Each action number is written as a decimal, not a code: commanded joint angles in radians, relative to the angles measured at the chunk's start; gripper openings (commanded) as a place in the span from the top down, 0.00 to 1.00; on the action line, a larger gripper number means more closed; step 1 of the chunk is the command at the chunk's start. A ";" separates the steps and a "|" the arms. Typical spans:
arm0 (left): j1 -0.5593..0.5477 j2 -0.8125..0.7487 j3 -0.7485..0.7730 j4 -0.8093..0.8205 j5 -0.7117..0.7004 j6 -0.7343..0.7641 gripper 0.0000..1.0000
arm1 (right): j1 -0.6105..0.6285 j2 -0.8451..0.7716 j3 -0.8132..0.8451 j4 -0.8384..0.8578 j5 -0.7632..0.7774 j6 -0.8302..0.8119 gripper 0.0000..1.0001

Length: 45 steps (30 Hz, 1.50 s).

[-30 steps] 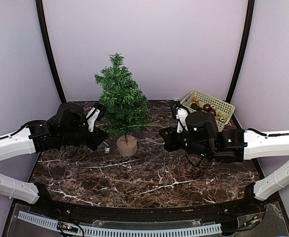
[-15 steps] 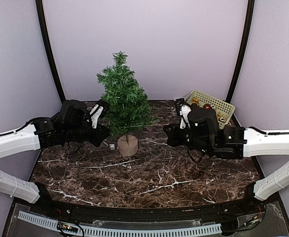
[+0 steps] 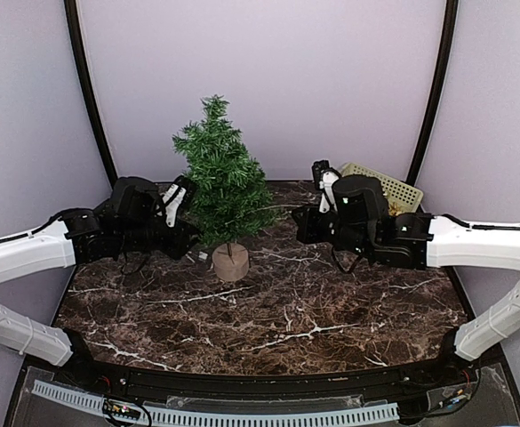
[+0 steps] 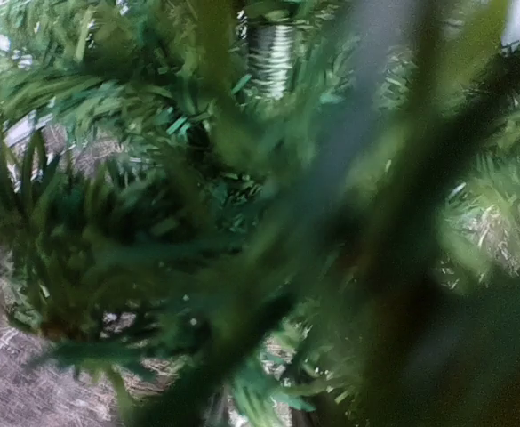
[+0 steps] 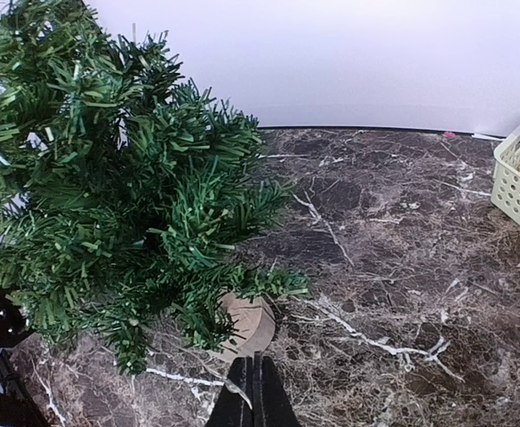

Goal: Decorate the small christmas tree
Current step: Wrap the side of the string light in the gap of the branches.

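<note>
The small christmas tree (image 3: 222, 182) stands left of centre on its round wooden stump base (image 3: 230, 263); it also shows in the right wrist view (image 5: 117, 196) with the base (image 5: 252, 322). My left gripper (image 3: 188, 238) is pushed into the tree's lower left branches. The left wrist view shows only blurred green needles (image 4: 197, 222), and the fingers are hidden. My right gripper (image 5: 253, 396) is to the right of the tree, jaws pressed together on a thin pale thread (image 5: 236, 390). In the top view a thin line (image 3: 273, 209) runs from it to the branches.
A pale yellow slotted basket (image 3: 400, 189) with red and gold baubles stands at the back right, partly behind my right arm; its corner shows in the right wrist view (image 5: 519, 191). The dark marble table (image 3: 268, 311) ends at pale walls behind.
My left gripper has barely moved in the tree's lower branches. My right gripper has moved back. The tree has shifted slightly.
</note>
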 commanded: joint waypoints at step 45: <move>0.000 -0.076 -0.038 0.019 0.159 -0.136 0.91 | -0.099 0.023 0.078 -0.024 -0.043 0.002 1.00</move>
